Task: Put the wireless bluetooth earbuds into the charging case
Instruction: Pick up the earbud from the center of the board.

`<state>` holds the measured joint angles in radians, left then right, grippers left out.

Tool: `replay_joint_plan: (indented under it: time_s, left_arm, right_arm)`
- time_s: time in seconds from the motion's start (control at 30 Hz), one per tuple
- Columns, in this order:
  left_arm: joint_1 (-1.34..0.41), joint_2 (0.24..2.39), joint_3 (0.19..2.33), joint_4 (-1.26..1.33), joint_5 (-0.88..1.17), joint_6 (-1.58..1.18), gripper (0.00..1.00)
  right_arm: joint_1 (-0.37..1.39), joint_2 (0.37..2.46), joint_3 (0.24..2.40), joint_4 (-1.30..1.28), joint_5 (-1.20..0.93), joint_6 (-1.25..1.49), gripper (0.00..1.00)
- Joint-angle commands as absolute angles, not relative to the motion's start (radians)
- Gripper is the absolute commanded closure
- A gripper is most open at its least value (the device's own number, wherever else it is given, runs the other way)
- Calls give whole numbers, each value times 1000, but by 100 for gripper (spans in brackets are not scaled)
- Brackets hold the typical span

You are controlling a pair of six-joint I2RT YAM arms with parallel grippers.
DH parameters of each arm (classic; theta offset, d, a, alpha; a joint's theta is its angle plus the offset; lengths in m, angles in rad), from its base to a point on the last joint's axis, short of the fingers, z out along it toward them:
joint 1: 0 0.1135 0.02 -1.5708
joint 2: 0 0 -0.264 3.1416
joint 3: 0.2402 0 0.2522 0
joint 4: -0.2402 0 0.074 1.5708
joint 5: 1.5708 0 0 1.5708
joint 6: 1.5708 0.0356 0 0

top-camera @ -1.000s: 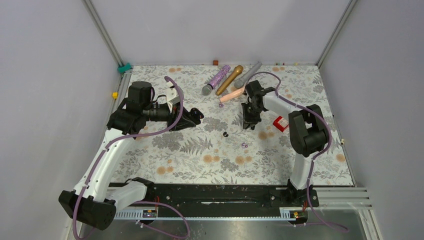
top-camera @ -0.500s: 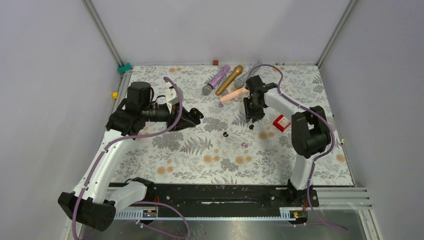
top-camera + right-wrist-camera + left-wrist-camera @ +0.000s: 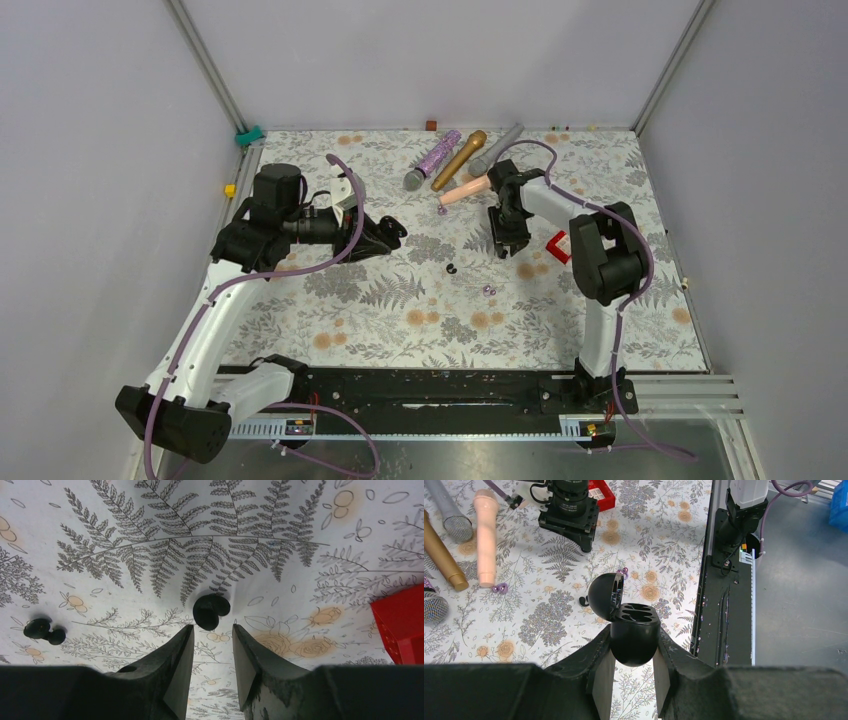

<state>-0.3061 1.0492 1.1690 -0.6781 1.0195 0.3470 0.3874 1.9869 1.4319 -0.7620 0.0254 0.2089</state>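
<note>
My left gripper [image 3: 634,631] is shut on the black charging case [image 3: 634,637], held up with its lid [image 3: 604,596] swung open and both sockets showing. My right gripper [image 3: 212,628] stands open, low over the mat. A black earbud [image 3: 210,611] lies just past its fingertips, touching neither finger. A second black earbud [image 3: 44,630] lies to the left, also seen from above [image 3: 452,268]. One purple earbud [image 3: 488,291] rests in the mat's middle, another [image 3: 441,210] by the pink microphone. From above, the first black earbud shows at the right gripper's fingertips.
Several microphones lie at the back: glittery purple [image 3: 437,155], gold [image 3: 460,156], grey [image 3: 498,148] and pink [image 3: 465,190]. A red box [image 3: 560,246] sits right beside the right gripper, at the right edge of its wrist view [image 3: 400,620]. Grey walls surround the floral mat [image 3: 400,320].
The right gripper's jaws have opened wider. It swung back and up, then came down again towards the near side, over the black earbud. The left arm and case have stayed put.
</note>
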Motion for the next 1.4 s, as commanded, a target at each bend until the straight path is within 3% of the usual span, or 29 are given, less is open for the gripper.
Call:
replay_joint_plan:
  time_s: [0.0, 0.13, 0.47, 0.7, 1.07, 1.37]
  left_arm:
    - [-300, 1046, 1193, -625, 1019, 344, 100]
    - [-301, 1050, 1199, -641, 1017, 357, 100]
    - [-301, 1054, 1194, -641, 1009, 364, 100]
    - [-301, 1044, 1183, -630, 993, 365, 100]
    - [-297, 1019, 1153, -594, 962, 360, 100]
    - [-287, 1015, 1151, -591, 970, 354, 100]
  right_arm:
    - [394, 2035, 1475, -789, 4, 214, 58]
    - [399, 2066, 1493, -789, -27, 221, 59]
    - [426, 2061, 1531, -789, -106, 189, 72]
    - [479, 2078, 1650, -799, -221, 130, 73]
    - [608, 2311, 2056, -991, -119, -34, 70]
    - [655, 2372, 2113, -1036, -58, -52, 67]
